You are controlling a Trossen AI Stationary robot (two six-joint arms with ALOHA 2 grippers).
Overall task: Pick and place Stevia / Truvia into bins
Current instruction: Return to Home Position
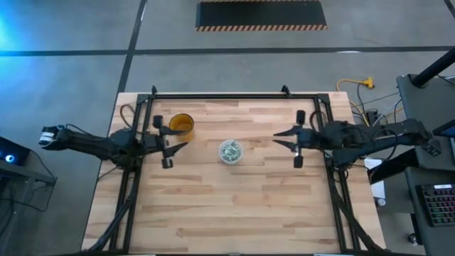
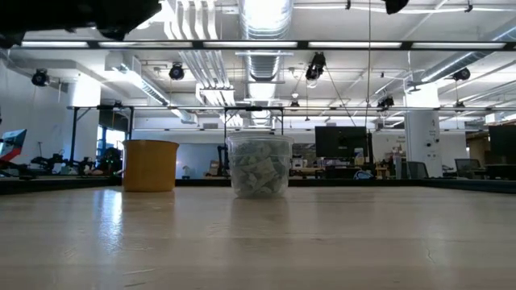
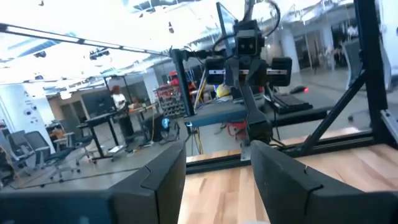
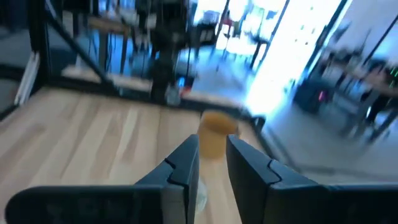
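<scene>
The bin, a translucent whitish cup (image 1: 230,151) (image 2: 260,165), stands on its base at mid-table. Several pale green and white Stevia sachets (image 2: 258,173) lie inside it. An amber-brown cup (image 1: 181,126) (image 2: 150,165) (image 4: 217,134) stands to its far left. My left gripper (image 1: 179,146) (image 3: 217,180) hovers left of the bin, near the amber cup, and is open with nothing between its fingers. My right gripper (image 1: 277,138) (image 4: 211,163) hovers right of the bin and points toward it. A narrow gap shows between its fingers, with nothing in it.
A black frame (image 1: 234,96) runs around the far and side edges of the wooden table (image 1: 234,206). Bare wood lies toward the near edge. A keyboard (image 1: 437,203) and cables sit off the table at the right.
</scene>
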